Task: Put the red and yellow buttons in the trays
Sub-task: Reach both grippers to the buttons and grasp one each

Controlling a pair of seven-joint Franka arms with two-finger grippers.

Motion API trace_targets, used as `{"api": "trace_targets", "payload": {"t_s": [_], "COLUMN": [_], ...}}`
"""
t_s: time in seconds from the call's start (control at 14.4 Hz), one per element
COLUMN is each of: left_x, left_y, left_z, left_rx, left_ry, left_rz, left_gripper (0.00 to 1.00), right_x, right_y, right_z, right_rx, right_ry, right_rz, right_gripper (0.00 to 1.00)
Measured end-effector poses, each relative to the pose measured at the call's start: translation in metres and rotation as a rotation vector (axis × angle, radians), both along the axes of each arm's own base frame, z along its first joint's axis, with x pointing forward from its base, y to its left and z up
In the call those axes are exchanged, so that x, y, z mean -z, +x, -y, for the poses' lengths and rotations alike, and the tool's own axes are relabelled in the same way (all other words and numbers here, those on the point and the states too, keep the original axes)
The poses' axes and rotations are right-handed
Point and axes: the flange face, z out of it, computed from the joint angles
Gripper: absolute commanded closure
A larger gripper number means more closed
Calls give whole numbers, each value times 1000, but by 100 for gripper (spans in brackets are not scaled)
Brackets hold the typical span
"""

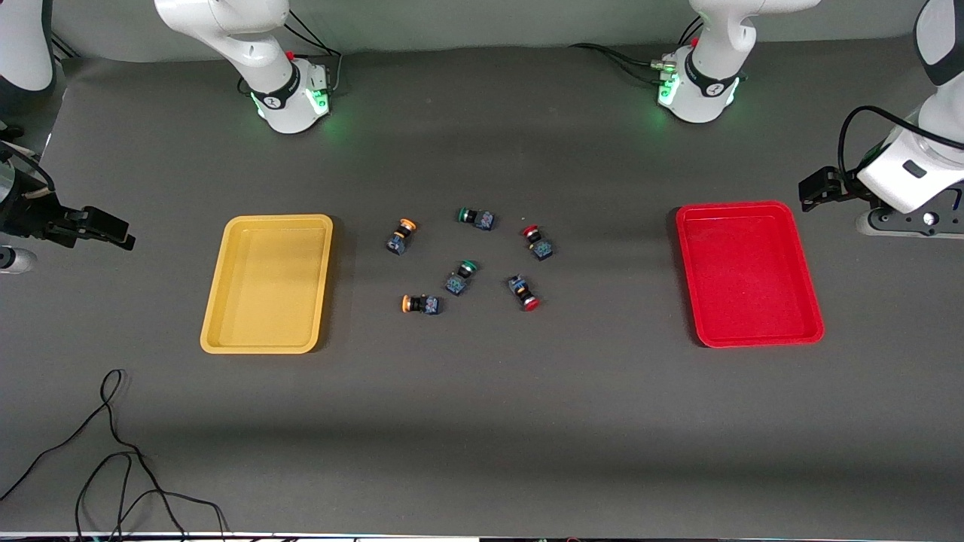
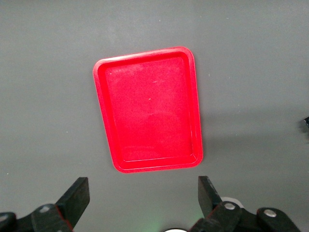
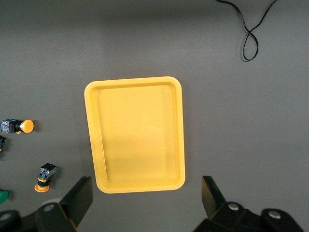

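The yellow tray (image 1: 226, 301) lies toward the right arm's end of the table and the red tray (image 1: 806, 301) toward the left arm's end; both hold nothing. Between them lie two yellow-capped buttons (image 1: 401, 235) (image 1: 420, 303) and two red-capped buttons (image 1: 538, 242) (image 1: 523, 292). My right gripper (image 1: 105, 229) is open and empty, high up beside the yellow tray (image 3: 135, 87). Its wrist view shows the two yellow-capped buttons (image 3: 18, 126) (image 3: 44, 176). My left gripper (image 1: 817, 188) is open and empty, high up beside the red tray (image 2: 149, 63).
Two green-capped buttons (image 1: 476, 217) (image 1: 461, 277) lie among the others. A black cable (image 1: 113, 452) loops on the table nearer the front camera than the yellow tray, and it also shows in the right wrist view (image 3: 251, 34). The arm bases (image 1: 290, 98) (image 1: 697, 90) stand at the table's back edge.
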Motion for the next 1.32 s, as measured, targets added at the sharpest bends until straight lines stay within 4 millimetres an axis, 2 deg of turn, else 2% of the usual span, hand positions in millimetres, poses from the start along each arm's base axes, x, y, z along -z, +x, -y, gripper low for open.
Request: {"api": "trace_targets", "payload": {"t_s": [0.35, 0.49, 0.63, 0.77, 0.91, 0.98, 1.11, 1.18, 1.25, 1.32], "left_x": [0, 0, 1, 2, 6, 12, 38, 55, 76, 99], "left_y": [1, 1, 0, -2, -3, -5, -9, -11, -14, -17], "left_z": [-2, -2, -1, 5, 22, 38, 86, 115, 146, 176], "left_rx": [-4, -4, -1, 8, 20, 2, -54, -81, -109, -135], "left_ry": [0, 1, 1, 3, 6, 12, 40, 58, 74, 86], "left_rz": [-9, -11, -19, -32, -49, -61, -94, -107, -111, -109], "left_gripper": [0, 0, 0, 0, 0, 0, 0, 0, 0, 0], "right_x": [1, 8, 23, 46, 76, 89, 107, 112, 115, 118], "right_y": [-3, -4, -6, -18, -47, -66, -103, -118, -126, -128], "right_z": [-1, -15, -61, -132, -213, -253, -320, -341, -351, -351], "right_rx": [-1, -6, 41, 123, 230, 285, 383, 395, 395, 395], "right_ry": [2, 5, 9, 6, 2, 1, -5, -11, -17, -22], "right_rz": [-20, -44, -62, -43, -23, -16, -9, -11, -15, -18], "right_gripper": [0, 0, 0, 0, 0, 0, 0, 0, 0, 0]}}
